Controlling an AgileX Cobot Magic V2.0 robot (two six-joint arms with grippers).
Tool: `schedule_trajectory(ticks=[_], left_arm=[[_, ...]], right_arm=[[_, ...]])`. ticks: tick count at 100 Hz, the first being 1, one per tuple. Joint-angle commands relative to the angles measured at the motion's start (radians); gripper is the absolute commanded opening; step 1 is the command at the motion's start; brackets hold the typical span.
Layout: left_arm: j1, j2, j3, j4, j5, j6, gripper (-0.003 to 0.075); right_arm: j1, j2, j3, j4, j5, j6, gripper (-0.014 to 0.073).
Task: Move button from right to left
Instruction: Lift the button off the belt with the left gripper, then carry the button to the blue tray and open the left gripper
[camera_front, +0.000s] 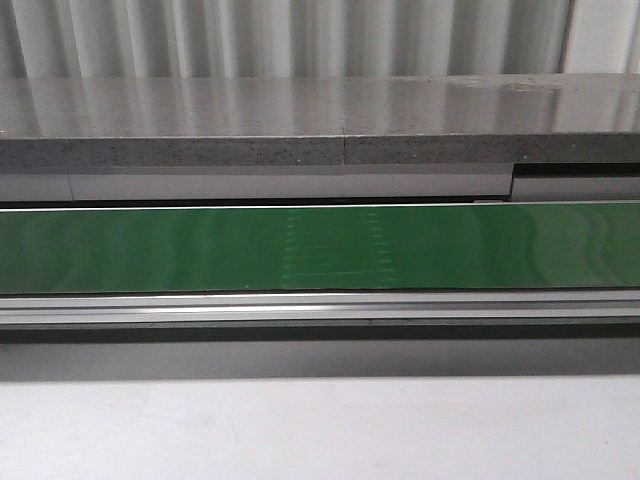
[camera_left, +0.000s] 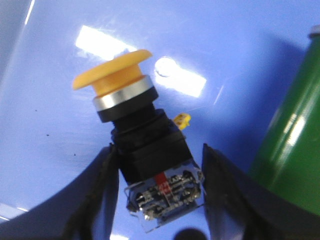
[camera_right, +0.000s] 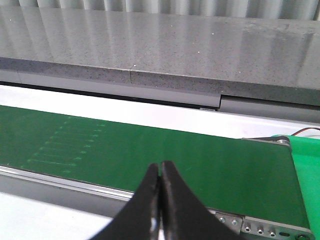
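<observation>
Three views, and only your left wrist one shows the button (camera_left: 145, 145): left pincer (camera_left: 157, 200) clamps its boxy base, yellow cap tilted, above a blue surface (camera_left: 240, 45). Front view gives you just the bare green belt (camera_front: 150, 250). Right pincer (camera_right: 160, 200) is pressed closed, holding nothing, over the belt.

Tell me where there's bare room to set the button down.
The blue surface around the button, held between the left gripper fingers, looks bare, bordered by a green cylinder. In the front view the green belt lies bare between the grey ledge and the metal rail. The right gripper is shut and empty over that belt.
</observation>
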Motion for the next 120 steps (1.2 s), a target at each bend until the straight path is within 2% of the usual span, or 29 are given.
schedule_trajectory(ticks=[1,17,24,31,43,48,54,75,80,87,99,105,120], left_arm=[[0.003,-0.013,-0.018,-0.03,-0.031,-0.021,0.0009],[0.003,0.021,-0.018,-0.016,-0.051,-0.021,0.0024],[0.004,0.026,-0.018,0.004,-0.058,-0.021,0.0074],[0.004,0.027,-0.018,0.003,-0.062,-0.021,0.0173],[0.004,0.027,-0.018,0.001,-0.08,-0.026,0.0411],[0.004,0.027,-0.018,-0.003,-0.082,-0.031,0.0476],[0.004,0.027,-0.018,-0.003,-0.09,-0.036,0.0498],[0.004,-0.009,-0.018,-0.01,-0.13,-0.036,0.0489],[0.004,-0.025,-0.018,-0.016,-0.143,-0.036,0.0463],[-0.005,-0.05,-0.018,-0.021,-0.159,-0.036,0.0372],[-0.048,-0.099,-0.018,-0.023,-0.19,-0.036,0.0099],[-0.076,-0.124,-0.016,-0.023,-0.205,-0.036,-0.0013],[-0.175,-0.203,0.007,-0.023,-0.242,-0.036,-0.002]], right_arm=[[0.0,0.011,-0.023,0.005,-0.082,-0.011,-0.0065],[0.0,0.011,-0.023,0.005,-0.082,-0.011,-0.0065],[0.0,0.011,-0.023,0.005,-0.082,-0.011,-0.0065],[0.0,0.011,-0.023,0.005,-0.082,-0.011,-0.0065],[0.0,0.011,-0.023,0.005,-0.082,-0.011,-0.0065],[0.0,0.011,-0.023,0.005,-0.082,-0.011,-0.0065],[0.0,0.011,-0.023,0.005,-0.082,-0.011,-0.0065],[0.0,0.011,-0.023,0.005,-0.082,-0.011,-0.0065],[0.0,0.011,-0.023,0.005,-0.082,-0.011,-0.0065],[0.0,0.011,-0.023,0.005,-0.082,-0.011,-0.0065],[0.0,0.011,-0.023,0.005,-0.082,-0.011,-0.0065],[0.0,0.011,-0.023,0.005,-0.082,-0.011,-0.0065],[0.0,0.011,-0.023,0.005,-0.082,-0.011,-0.0065]])
